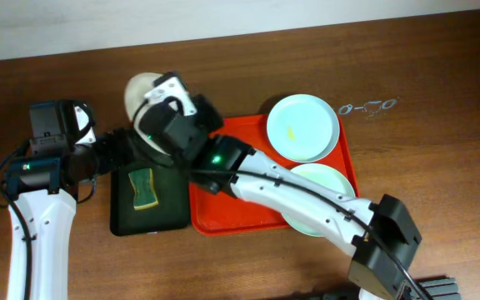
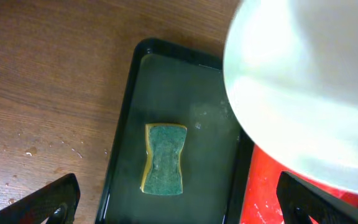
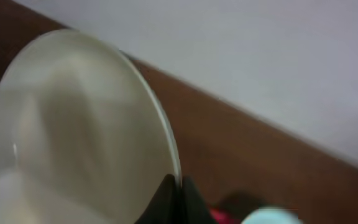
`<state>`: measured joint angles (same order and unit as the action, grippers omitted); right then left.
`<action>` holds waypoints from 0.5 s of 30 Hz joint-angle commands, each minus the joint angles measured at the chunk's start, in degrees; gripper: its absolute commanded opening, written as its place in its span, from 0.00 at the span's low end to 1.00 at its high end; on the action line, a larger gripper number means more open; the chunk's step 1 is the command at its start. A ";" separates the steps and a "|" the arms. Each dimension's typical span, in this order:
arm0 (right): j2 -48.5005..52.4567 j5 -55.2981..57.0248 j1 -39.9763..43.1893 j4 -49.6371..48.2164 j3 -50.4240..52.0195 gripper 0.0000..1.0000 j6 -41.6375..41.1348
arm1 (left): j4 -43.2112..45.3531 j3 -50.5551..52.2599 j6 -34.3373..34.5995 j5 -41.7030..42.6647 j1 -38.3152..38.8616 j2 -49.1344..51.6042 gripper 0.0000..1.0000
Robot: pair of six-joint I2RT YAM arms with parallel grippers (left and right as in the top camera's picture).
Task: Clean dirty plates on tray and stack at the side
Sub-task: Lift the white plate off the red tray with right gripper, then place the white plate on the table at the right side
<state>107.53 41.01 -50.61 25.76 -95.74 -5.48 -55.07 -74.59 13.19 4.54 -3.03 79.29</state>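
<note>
My right gripper (image 3: 178, 198) is shut on the rim of the white plate (image 3: 73, 137), held tilted above the table's back left; the plate shows overhead (image 1: 140, 90) and in the left wrist view (image 2: 309, 81). My left gripper (image 2: 179, 202) is open and empty above the dark green tray, next to the held plate. Two mint-blue plates lie on the red-orange tray (image 1: 232, 215): one at its back right (image 1: 302, 127) with a yellow smear, one at its front right (image 1: 327, 187) partly under my right arm.
A dark green tray (image 1: 123, 218) holds a yellow-green sponge (image 1: 145, 188), also in the left wrist view (image 2: 165, 159). A pair of glasses (image 1: 367, 107) lies on the table at the back right. The wall runs along the far edge.
</note>
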 commanded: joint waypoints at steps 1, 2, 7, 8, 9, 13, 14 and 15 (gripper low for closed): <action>-0.66 -14.78 4.72 4.00 -0.92 0.04 -15.69 | -0.07 -0.48 0.24 0.63 -0.24 -0.50 0.99; -0.66 -22.56 6.86 5.11 -0.92 0.04 -17.38 | -0.07 -0.48 0.24 0.63 -0.24 -0.50 0.99; -1.40 -45.48 19.52 11.65 -0.92 0.04 -23.56 | -0.07 -0.48 0.24 0.63 -0.24 -0.50 0.99; -2.45 -52.61 24.33 13.57 -0.94 0.04 -23.54 | -0.07 -0.48 0.24 0.63 -0.24 -0.50 0.99; -3.52 -58.66 28.46 14.69 -0.94 0.04 -23.52 | -0.07 -0.48 0.24 0.63 -0.24 -0.50 0.99; -6.25 -71.30 42.77 20.44 -0.94 0.04 -23.47 | -0.07 -0.46 0.24 0.63 -0.24 -0.50 0.99; -6.36 -71.45 47.41 23.74 -0.94 0.04 -22.88 | -0.07 -0.48 0.24 0.63 -0.24 -0.50 0.99; -6.32 -71.41 51.84 27.15 -0.92 0.04 -20.37 | -0.07 -0.48 0.24 0.63 -0.24 -0.50 0.99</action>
<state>104.16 -22.96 -6.48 48.10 -95.88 -28.34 -55.11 -74.59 13.19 4.54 -3.03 79.29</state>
